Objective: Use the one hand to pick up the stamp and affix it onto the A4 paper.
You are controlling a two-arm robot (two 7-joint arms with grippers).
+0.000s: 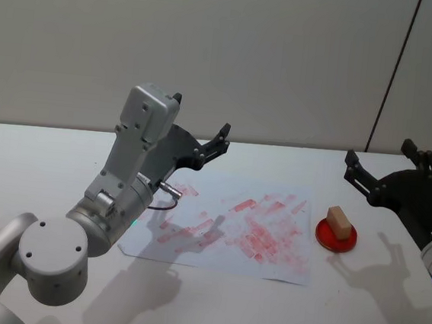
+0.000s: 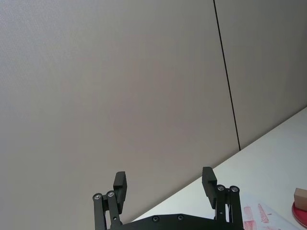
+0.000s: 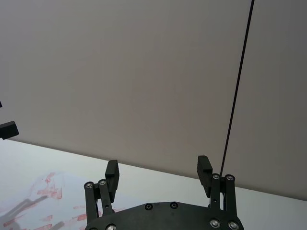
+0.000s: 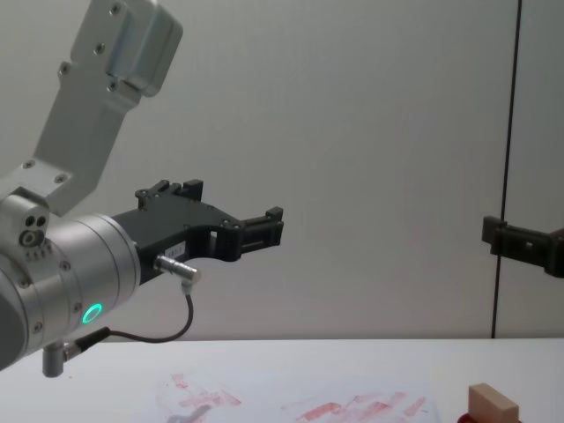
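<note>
Both the left hand (image 1: 201, 115) and the right hand (image 1: 380, 153) hang with fingers apart, and a crooked grab could tip the stamp (image 1: 338, 220) off its red pad (image 1: 334, 245).

1. The black left gripper (image 2: 164, 178) points at a wall, with its two fingers (image 2: 120, 184) spread wide apart.
2. The plain grey wall (image 2: 120, 86) takes up most of the view, and a thin dark seam (image 2: 228, 81) runs down it.
3. A white table (image 2: 268, 163) meets the foot of the wall along a slanting line.
4. A corner of the paper (image 2: 256, 215), smudged with red marks, lies on the table beside one finger.
5. Near the paper stands the stamp (image 2: 301, 195), a tan block on a red base, cut off by the picture's edge.
</note>
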